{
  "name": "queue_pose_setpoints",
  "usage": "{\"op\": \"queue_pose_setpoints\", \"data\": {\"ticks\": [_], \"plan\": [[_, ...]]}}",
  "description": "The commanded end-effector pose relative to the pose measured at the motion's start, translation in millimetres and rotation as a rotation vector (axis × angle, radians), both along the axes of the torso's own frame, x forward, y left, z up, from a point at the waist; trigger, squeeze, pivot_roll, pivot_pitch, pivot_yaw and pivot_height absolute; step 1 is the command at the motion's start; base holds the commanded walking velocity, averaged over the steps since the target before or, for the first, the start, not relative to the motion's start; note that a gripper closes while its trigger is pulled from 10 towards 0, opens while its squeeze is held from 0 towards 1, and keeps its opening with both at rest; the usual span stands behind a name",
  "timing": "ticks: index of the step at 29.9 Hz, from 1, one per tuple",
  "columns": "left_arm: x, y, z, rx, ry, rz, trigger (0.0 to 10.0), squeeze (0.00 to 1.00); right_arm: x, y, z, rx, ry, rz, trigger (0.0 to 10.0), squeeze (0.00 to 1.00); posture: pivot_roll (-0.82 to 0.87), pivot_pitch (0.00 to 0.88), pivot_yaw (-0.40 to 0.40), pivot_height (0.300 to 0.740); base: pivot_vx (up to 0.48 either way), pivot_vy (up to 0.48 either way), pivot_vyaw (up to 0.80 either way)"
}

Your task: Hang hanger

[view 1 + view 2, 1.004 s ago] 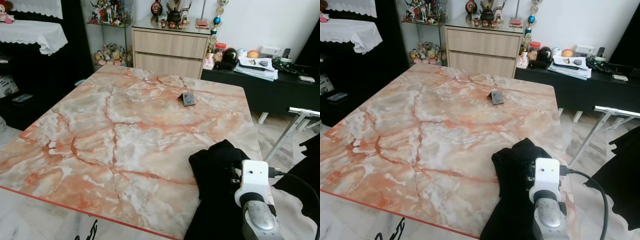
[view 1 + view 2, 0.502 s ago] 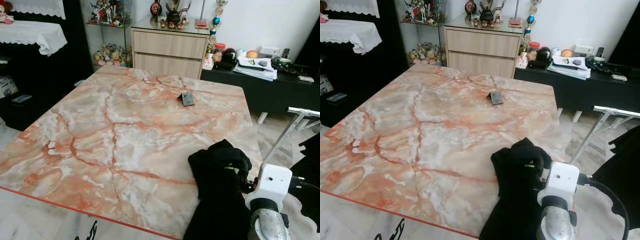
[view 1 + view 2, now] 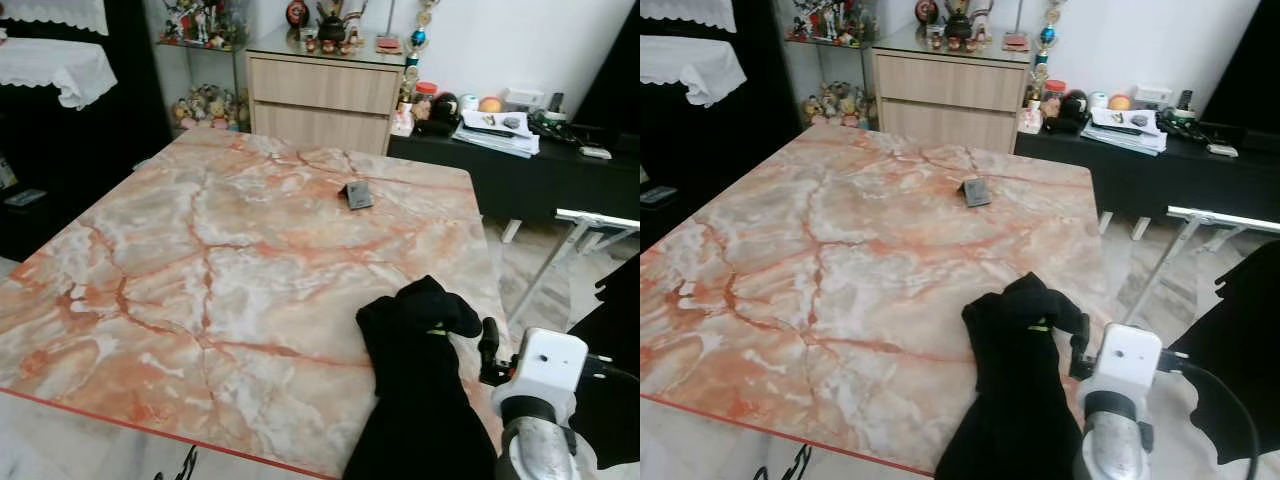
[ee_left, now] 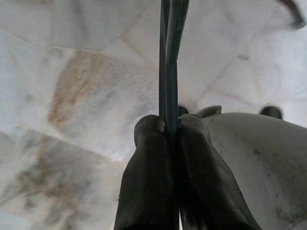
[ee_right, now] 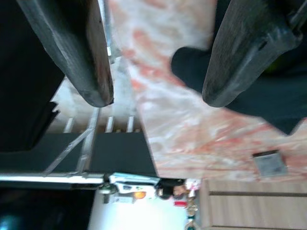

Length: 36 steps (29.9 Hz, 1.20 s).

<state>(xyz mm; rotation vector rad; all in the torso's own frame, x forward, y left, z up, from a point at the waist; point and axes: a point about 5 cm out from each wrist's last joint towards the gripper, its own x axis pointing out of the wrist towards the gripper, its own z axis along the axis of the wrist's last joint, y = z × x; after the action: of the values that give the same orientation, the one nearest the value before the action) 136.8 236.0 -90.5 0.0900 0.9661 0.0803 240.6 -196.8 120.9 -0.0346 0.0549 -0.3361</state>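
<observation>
My left gripper [image 4: 168, 124] is shut on a thin dark hanger [image 4: 168, 57], which runs up from between the fingers over a pale marble floor. A black curl of that hanger [image 3: 185, 465] peeks in at the bottom edge of the left eye view. A black garment [image 3: 420, 370] lies crumpled on the marble table [image 3: 200, 260], draped over its near right edge. My right gripper [image 5: 156, 98] is open, just right of the garment, with nothing between its fingers [image 5: 81, 52]. Its white wrist [image 3: 545, 365] sits beside the table's right edge.
A metal drying rack [image 3: 590, 225] stands right of the table, with dark cloth [image 3: 615, 380] below it. A small dark flat object [image 3: 358, 195] lies far on the table. A wooden cabinet [image 3: 320, 95] and a black sideboard [image 3: 520, 170] line the back wall.
My right wrist has risen a little beside the black garment at the table's right edge. The camera has shifted a little, and the garment stays put.
</observation>
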Motion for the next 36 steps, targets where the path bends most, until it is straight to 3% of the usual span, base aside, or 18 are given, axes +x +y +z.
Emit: {"op": "queue_pose_setpoints", "data": {"ticks": [1, 36], "plan": [[-7.1, 1.6, -2.4, 0.009, 0.024, 0.003, 10.0, 0.0, 0.5, 2.0, 5.0, 0.008, -0.03, 0.005, 10.0, 0.0, 0.09, 0.029, -0.053, 0.74, 0.0, -0.337, 0.0], [-5.7, -7.3, -4.1, -0.01, 0.03, -0.03, 10.0, 0.0, 0.8, -1.5, 4.0, -0.008, -0.044, -0.011, 10.0, 0.0, 0.09, 0.031, -0.058, 0.74, 0.0, -0.343, 0.0]]}}
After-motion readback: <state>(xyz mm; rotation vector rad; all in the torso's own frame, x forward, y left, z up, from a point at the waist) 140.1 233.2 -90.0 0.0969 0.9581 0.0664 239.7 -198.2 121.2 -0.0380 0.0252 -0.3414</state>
